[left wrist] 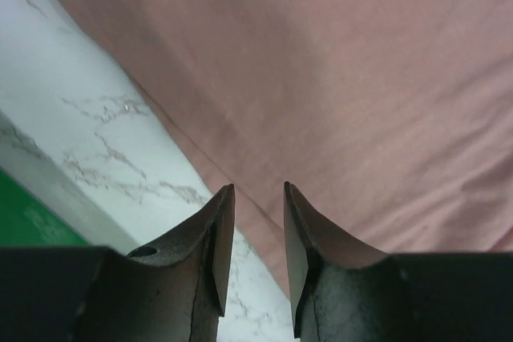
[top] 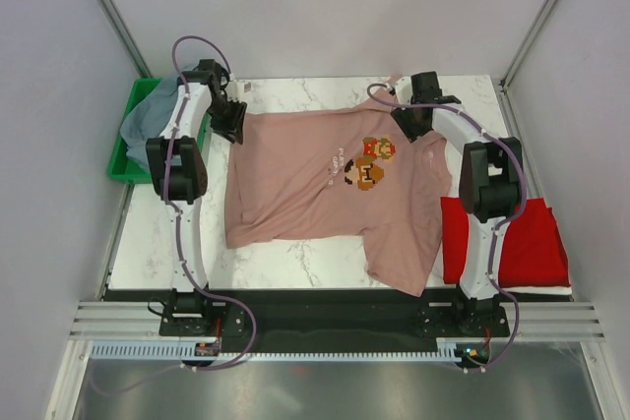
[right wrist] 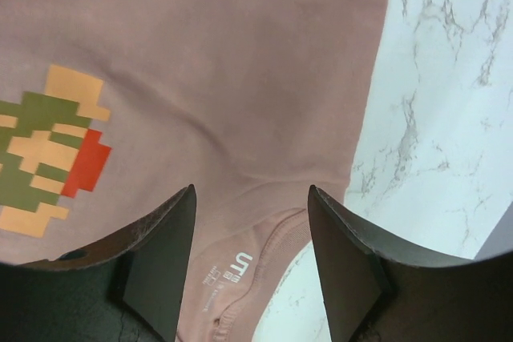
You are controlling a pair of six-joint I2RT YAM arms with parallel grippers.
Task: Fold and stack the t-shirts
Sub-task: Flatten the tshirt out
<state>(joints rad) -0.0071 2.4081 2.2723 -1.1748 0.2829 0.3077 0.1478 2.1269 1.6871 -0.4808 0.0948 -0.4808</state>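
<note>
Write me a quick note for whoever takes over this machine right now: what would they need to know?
Left end effector: fingers narrowly parted, empty, over the far-left corner of the pink t-shirt.
Right end effector: open, empty, above the collar.
Pink t-shirt lies spread out, print up, not folded.
Red t-shirt looks folded, at the table's right edge.
Grey-blue t-shirt is bunched in the green bin.
Left to do: fold pink and grey-blue, then stack.

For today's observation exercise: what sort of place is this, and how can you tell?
Likely a robotics lab cell: a left arm and right arm mounted at a marble-patterned table, plain white enclosure walls, and a pink t-shirt spread flat.
</note>
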